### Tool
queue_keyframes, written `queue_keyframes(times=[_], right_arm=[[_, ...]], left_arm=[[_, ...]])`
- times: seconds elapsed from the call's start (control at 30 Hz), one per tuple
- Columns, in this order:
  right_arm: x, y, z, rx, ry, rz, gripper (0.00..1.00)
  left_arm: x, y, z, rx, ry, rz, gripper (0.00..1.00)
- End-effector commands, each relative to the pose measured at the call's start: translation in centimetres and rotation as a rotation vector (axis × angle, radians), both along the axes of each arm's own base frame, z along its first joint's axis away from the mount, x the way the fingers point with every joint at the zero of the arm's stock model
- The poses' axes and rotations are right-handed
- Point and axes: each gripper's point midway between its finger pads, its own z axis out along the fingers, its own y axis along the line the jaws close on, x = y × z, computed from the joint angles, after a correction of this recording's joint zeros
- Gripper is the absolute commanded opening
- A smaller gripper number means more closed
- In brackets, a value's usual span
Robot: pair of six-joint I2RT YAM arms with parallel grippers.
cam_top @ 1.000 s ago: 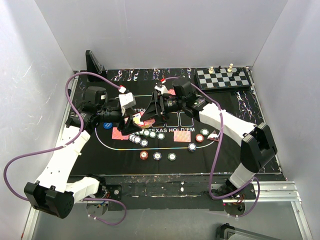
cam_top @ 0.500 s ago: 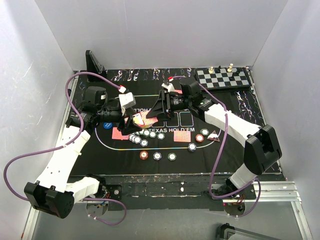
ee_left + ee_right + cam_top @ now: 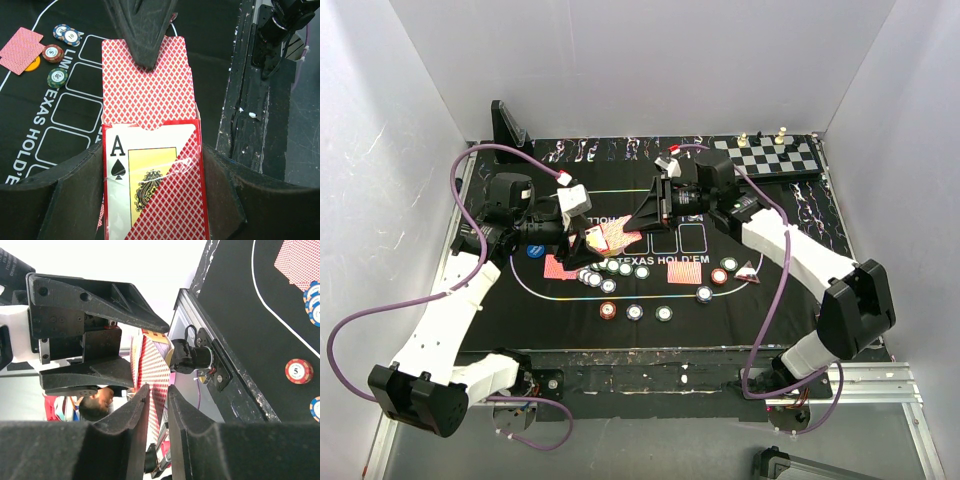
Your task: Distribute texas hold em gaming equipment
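My left gripper (image 3: 582, 245) (image 3: 152, 150) is shut on a red card box (image 3: 150, 185) with an ace of spades on its face. A red-backed playing card (image 3: 147, 95) (image 3: 155, 370) stands far out of the box's open end. My right gripper (image 3: 642, 225) (image 3: 157, 390) has its fingers pinched on that card's far end, above the mat's middle. Poker chips (image 3: 615, 267) lie in a row under the grippers, with more chips (image 3: 635, 312) nearer me. One card (image 3: 558, 268) lies flat at the left beside a blue button disc (image 3: 533, 250).
The black felt mat (image 3: 570, 300) covers the table. A chessboard (image 3: 765, 157) with pieces sits at the far right corner, and a black stand (image 3: 508, 125) at the far left. Another card (image 3: 748, 270) and chips (image 3: 720, 275) lie at the right. White walls close three sides.
The right gripper's jaws have narrowed onto the card while the right arm drew back to the right, and the card stands further out of the box. The left arm has not moved.
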Motion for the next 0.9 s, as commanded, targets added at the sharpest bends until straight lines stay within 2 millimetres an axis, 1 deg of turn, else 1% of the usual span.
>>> queue_keyframes(times=[0.0, 0.1, 0.23, 0.27, 0.3, 0.37, 0.4, 0.43, 0.57, 0.77, 0.8, 0.87], right_arm=[[-0.5, -1.6, 1.2, 0.016, -0.027, -0.004, 0.27], [-0.3, -2.3, 1.3, 0.015, -0.03, -0.017, 0.25], [-0.2, -2.6, 1.4, 0.017, -0.028, -0.017, 0.23], [-0.4, -2.5, 1.5, 0.02, -0.03, -0.01, 0.28], [-0.4, -2.5, 1.6, 0.024, -0.036, -0.007, 0.43], [-0.5, -2.4, 1.8, 0.028, -0.038, -0.002, 0.68], [-0.5, -2.3, 2.0, 0.031, -0.043, -0.003, 0.77], [-0.5, -2.3, 2.2, 0.032, -0.049, -0.004, 0.79], [-1.0, -1.1, 2.4, 0.024, -0.067, 0.018, 0.84], [-1.4, 1.2, 1.0, -0.014, -0.032, 0.067, 0.85], [-1.4, 1.5, 0.7, -0.018, -0.024, 0.073, 0.84], [-1.4, 1.7, 0.3, -0.023, -0.007, 0.075, 0.78]], left_arm=[[-0.3, -0.3, 2.7, -0.048, -0.084, -0.023, 0.0], [-0.3, -0.3, 2.9, -0.05, -0.088, -0.024, 0.0], [-0.3, -0.3, 3.0, -0.05, -0.088, -0.023, 0.0], [-0.3, -0.3, 3.1, -0.051, -0.091, -0.023, 0.0], [-0.2, -0.2, 2.9, -0.05, -0.087, -0.021, 0.0], [-0.3, -0.2, 3.1, -0.052, -0.09, -0.021, 0.0], [-0.2, -0.2, 3.1, -0.051, -0.09, -0.02, 0.0], [-0.3, -0.3, 3.0, -0.05, -0.088, -0.021, 0.0], [-0.2, -0.3, 3.1, -0.05, -0.091, -0.022, 0.0], [-0.2, -0.3, 3.3, -0.054, -0.088, -0.022, 0.0], [-0.2, -0.4, 3.3, -0.055, -0.088, -0.023, 0.0], [-0.1, -0.3, 3.4, -0.056, -0.093, -0.021, 0.0]])
